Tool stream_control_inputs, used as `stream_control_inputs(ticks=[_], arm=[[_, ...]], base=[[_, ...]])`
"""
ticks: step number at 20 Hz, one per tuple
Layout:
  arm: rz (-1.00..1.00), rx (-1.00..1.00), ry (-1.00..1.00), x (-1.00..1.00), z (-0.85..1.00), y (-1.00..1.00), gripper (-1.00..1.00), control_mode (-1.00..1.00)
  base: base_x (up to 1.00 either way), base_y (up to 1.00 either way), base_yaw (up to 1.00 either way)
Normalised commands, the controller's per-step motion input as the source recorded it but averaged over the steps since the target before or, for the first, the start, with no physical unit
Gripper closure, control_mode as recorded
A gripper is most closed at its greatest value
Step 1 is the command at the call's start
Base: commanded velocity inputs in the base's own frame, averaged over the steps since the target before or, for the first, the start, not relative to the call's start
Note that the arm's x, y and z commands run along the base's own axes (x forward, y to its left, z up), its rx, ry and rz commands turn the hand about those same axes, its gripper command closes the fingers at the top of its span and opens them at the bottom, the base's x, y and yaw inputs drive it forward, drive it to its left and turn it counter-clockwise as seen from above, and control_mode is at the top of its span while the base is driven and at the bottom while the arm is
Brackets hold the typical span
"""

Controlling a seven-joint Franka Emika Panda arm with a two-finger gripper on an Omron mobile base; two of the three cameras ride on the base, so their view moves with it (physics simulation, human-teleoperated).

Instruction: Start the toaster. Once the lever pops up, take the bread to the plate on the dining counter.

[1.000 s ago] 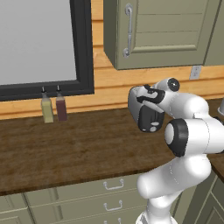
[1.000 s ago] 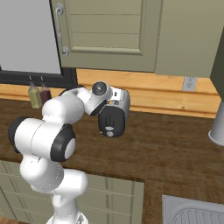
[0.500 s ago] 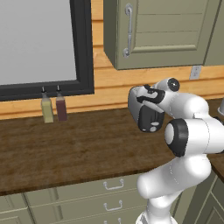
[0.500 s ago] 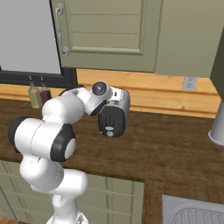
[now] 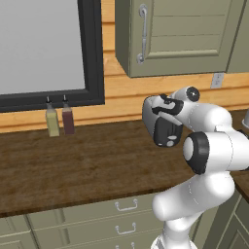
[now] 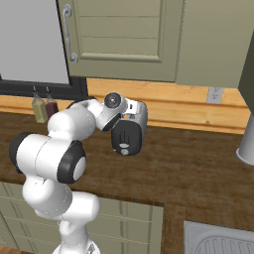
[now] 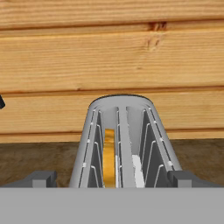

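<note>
A silver toaster (image 6: 131, 130) with a dark end face stands on the wood counter (image 6: 188, 168) against the plank wall, also seen as the toaster (image 5: 163, 127) behind my wrist. The hand view looks down on its two slots. The bread (image 7: 109, 157), a golden slice, stands on edge deep in the left slot, and something pale shows in the right slot. My gripper (image 7: 112, 178) hovers just above the toaster's near end, open wide, with one fingertip (image 7: 41, 178) on each side and nothing held. The plate and the dining counter are out of view.
Two bottles (image 5: 59, 120) stand at the back of the counter below a dark-framed window. Wall cabinets hang above the toaster. A wall outlet (image 6: 214, 94) is to the right, a grey cylinder (image 6: 247, 144) stands at the far right, and a sink (image 6: 218, 240) lies lower right.
</note>
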Motion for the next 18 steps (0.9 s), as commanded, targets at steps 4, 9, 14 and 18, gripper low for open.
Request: stream_control_inputs(ticks=[4, 9, 14, 18], arm=[[0.00, 0.00, 0.00, 0.00, 0.00, 0.00, -1.00, -1.00], [0.00, 0.00, 0.00, 0.00, 0.00, 0.00, -1.00, -1.00], [0.00, 0.00, 0.00, 0.00, 0.00, 0.00, -1.00, -1.00], [0.00, 0.00, 0.00, 0.00, 0.00, 0.00, -1.00, -1.00]], base=[[0.00, 0.00, 0.00], [0.00, 0.00, 0.00], [0.00, 0.00, 0.00], [0.00, 0.00, 0.00]])
